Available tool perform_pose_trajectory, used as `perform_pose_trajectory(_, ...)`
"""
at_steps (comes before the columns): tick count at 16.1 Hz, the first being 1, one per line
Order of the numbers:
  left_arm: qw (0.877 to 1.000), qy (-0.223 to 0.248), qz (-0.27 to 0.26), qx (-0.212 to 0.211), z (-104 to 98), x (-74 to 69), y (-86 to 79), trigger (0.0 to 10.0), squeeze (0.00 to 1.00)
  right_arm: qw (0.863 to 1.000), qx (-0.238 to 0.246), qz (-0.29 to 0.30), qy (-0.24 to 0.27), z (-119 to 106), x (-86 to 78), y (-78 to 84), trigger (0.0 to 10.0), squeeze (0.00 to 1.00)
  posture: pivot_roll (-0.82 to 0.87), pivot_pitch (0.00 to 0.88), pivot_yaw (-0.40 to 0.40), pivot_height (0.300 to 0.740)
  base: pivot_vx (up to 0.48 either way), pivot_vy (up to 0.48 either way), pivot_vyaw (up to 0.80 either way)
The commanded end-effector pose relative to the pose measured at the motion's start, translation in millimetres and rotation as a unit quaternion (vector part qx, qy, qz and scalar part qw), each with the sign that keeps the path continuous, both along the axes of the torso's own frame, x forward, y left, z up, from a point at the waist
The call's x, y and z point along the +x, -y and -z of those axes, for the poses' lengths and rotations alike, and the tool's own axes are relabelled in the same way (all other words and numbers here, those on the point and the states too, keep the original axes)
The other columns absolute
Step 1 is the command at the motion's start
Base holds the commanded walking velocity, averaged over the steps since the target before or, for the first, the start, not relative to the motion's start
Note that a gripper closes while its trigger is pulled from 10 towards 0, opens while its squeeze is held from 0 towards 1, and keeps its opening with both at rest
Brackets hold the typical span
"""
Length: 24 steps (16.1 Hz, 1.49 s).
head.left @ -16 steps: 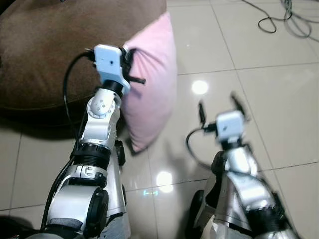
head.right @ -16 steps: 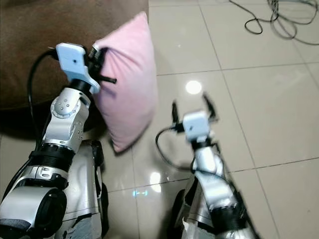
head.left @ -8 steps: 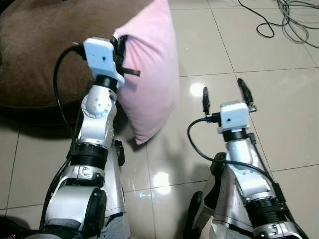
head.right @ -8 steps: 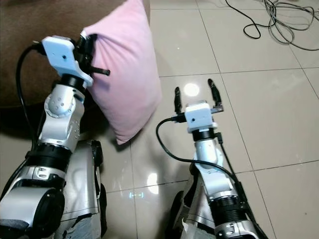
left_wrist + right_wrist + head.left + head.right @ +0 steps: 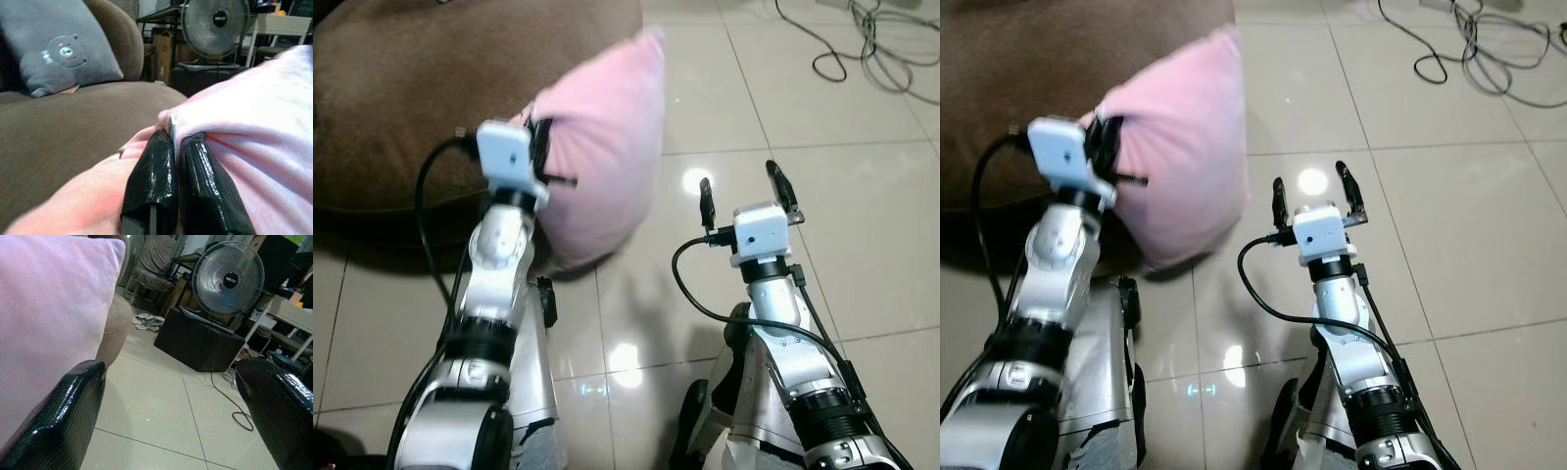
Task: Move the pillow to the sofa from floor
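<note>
The left gripper (image 5: pixel 175 147) has its fingers pinched together on a fold of the pink pillow (image 5: pixel 602 147), which hangs in its grasp beside the front edge of the brown sofa (image 5: pixel 401 108); whether the lowest corner is clear of the tiled floor (image 5: pixel 862 206) cannot be told. Judged from this, the pick-up is done and the placement is outstanding: the pillow is not yet resting on the seat. The right gripper (image 5: pixel 737 188) is held over bare tile just beside the pillow, fingers spread wide and empty. The sofa seat offers broad open room, with a grey cushion (image 5: pixel 58 46) well back against the rear. The sofa's rounded front edge lies between pillow and seat and must be cleared. Cables (image 5: pixel 862 44) on the floor lie well away.
</note>
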State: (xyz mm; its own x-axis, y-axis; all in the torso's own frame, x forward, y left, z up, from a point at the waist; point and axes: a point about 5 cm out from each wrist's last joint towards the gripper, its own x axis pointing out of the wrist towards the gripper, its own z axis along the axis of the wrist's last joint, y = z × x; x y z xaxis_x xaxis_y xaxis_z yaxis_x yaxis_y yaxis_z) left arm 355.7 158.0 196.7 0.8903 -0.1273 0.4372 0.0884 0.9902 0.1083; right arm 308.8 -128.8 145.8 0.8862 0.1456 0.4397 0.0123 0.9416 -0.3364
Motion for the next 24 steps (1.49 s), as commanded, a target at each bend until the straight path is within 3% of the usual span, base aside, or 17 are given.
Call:
perform_pose_trajectory(1, 1.0, 0.007, -0.014, -0.005, -3.1, -3.0, -4.0, 0.0, 0.0, 1.0, -0.005, 0.0, -0.019, 7.9, -1.5, 1.6, 10.0, 0.0, 0.23, 0.276, -0.115, 0.443, 0.244, 0.0, 0.0)
perform_pose_trajectory(7, 1.0, -0.011, -0.028, 0.002, 4.3, -9.5, -6.7, 0.0, 0.0, 0.999, 0.007, -0.014, -0.036, 11.4, 1.5, -1.8, 10.0, 0.0, 0.25, 0.277, -0.128, 0.487, 0.48, 0.0, 0.0)
perform_pose_trajectory(11, 0.994, -0.101, -0.038, -0.031, 48.5, -27.8, -11.2, 0.0, 0.0, 0.997, 0.011, -0.02, -0.073, 28.2, -7.2, 1.9, 10.0, 0.0, 0.25, 0.272, -0.127, 0.526, 0.48, 0.0, 0.0)
perform_pose_trajectory(17, 0.991, -0.125, -0.032, -0.026, 57.8, -35.2, -6.8, 0.0, 0.0, 0.993, 0.003, -0.034, -0.109, 39.7, -7.9, -1.6, 10.0, 0.0, 0.27, 0.262, -0.136, 0.59, 0.48, 0.0, 0.0)
perform_pose_trajectory(19, 0.989, -0.142, -0.04, -0.028, 64.5, -40.3, -8.5, 0.0, 0.0, 0.994, 0.005, -0.038, -0.102, 40.3, -13.3, 2.3, 10.0, 0.0, 0.27, 0.257, -0.137, 0.59, 0.0, 0.0, 0.0)
perform_pose_trajectory(20, 0.988, -0.152, -0.034, -0.018, 69.7, -45.1, -9.1, 6.0, 0.0, 0.995, 0.001, -0.04, -0.095, 40.3, -17.7, 5.3, 10.0, 0.0, 0.27, 0.257, -0.138, 0.59, 0.0, 0.0, 0.0)
perform_pose_trajectory(21, 0.987, -0.16, -0.027, -0.019, 74.4, -50.3, -8.8, 10.0, 0.0, 0.995, -0.001, -0.039, -0.094, 42.0, -21.8, 8.4, 10.0, 0.0, 0.27, 0.255, -0.141, 0.59, 0.0, 0.0, 0.0)
perform_pose_trajectory(24, 0.984, -0.173, -0.036, -0.019, 84.0, -61.0, -10.7, 10.0, 0.0, 0.993, -0.01, -0.043, -0.105, 49.0, -29.5, 10.1, 10.0, 0.0, 0.27, 0.254, -0.144, 0.59, 0.0, 0.0, 0.0)
